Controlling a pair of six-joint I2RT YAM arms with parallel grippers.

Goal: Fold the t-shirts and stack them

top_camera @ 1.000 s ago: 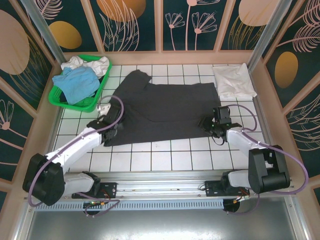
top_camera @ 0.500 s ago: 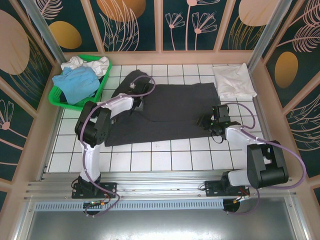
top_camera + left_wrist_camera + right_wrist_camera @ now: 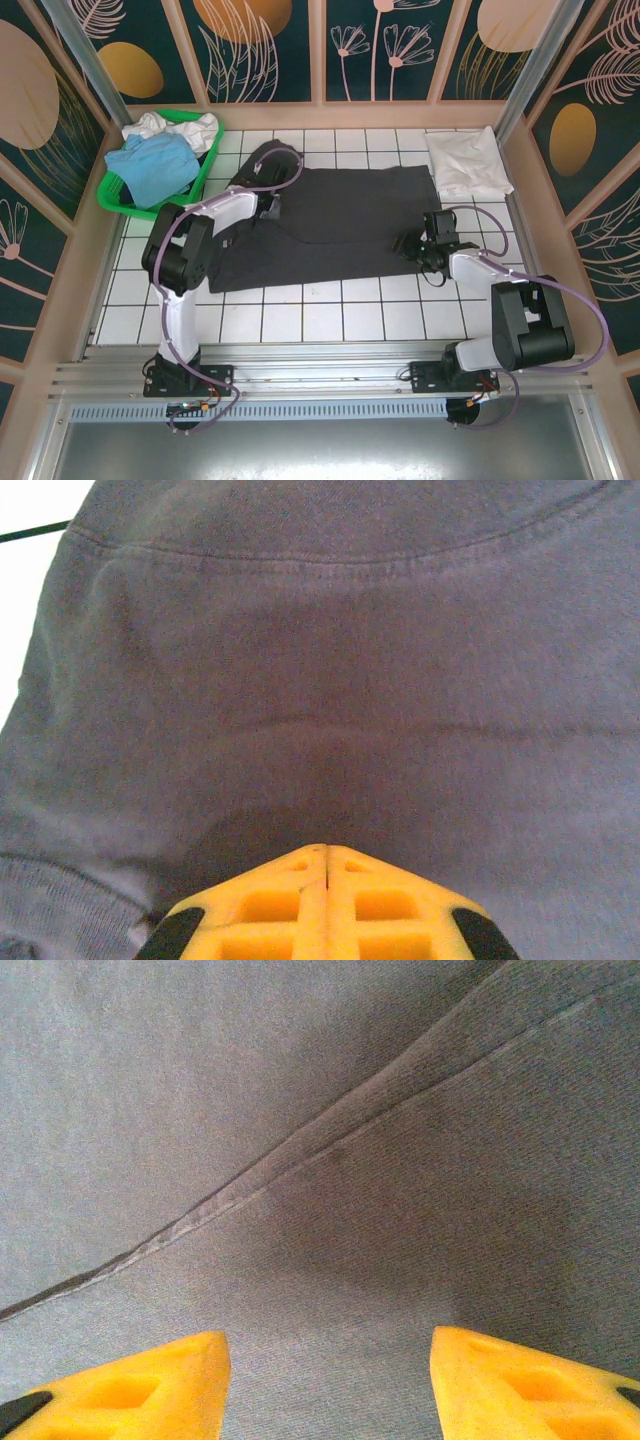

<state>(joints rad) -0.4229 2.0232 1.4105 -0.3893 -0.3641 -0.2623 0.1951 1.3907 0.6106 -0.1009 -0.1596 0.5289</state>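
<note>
The charcoal t-shirt lay spread flat across the middle of the tabletop. A white t-shirt sat folded in the far right corner; a light blue t-shirt and a second white t-shirt lay crumpled at the far left.

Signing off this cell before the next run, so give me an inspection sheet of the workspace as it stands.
Surface: white tiled table, grid lines visible.
Job's things: dark t-shirt spread flat mid-table; folded white t-shirt at the far right corner; light blue t-shirt and white t-shirts in the basket.
Clutter: green basket, far left corner.
Grippers: left gripper shut, near the dark shirt's collar; right gripper open over a seam at its right end.
Cables: purple cables loop beside both arms.
Surroundings: painted floral panels.
</note>
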